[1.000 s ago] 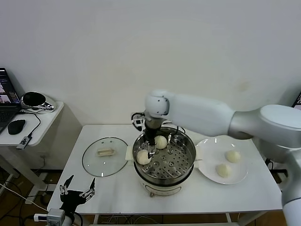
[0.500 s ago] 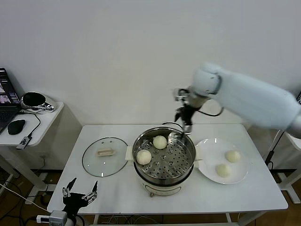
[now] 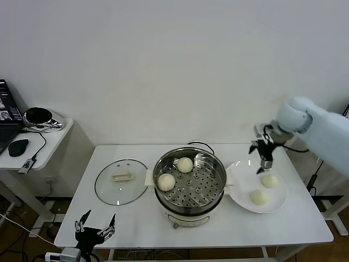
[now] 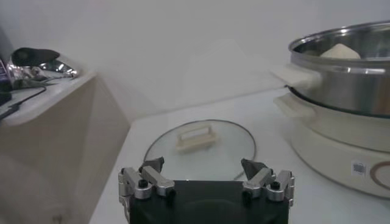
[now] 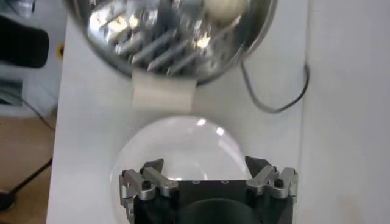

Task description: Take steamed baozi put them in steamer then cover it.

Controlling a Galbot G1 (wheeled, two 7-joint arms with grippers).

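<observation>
The steel steamer point(image 3: 190, 180) stands mid-table with two baozi inside, one at the left point(image 3: 166, 182) and one at the back point(image 3: 185, 164). Two more baozi point(image 3: 269, 180) point(image 3: 258, 197) lie on the white plate point(image 3: 244, 174) to its right. My right gripper point(image 3: 266, 161) is open and empty, hovering over the plate's far side above the nearer-back bun; in the right wrist view point(image 5: 205, 172) its jaws stand apart over the plate point(image 5: 183, 146), with the steamer point(image 5: 164, 36) beyond. The glass cover point(image 3: 121, 181) lies flat left of the steamer. My left gripper point(image 3: 95, 229) is open, parked over the table's front-left; its wrist view point(image 4: 203, 171) shows the cover point(image 4: 200, 146) and steamer point(image 4: 347, 73).
A black cord point(image 3: 200, 145) runs behind the steamer. A side desk point(image 3: 32, 136) at the left holds a laptop, a mouse and a headset. The wall is close behind the table.
My right gripper has left the steamer, swinging up and right across it to above the plate. The second baozi stays in the steamer. The left arm barely moved.
</observation>
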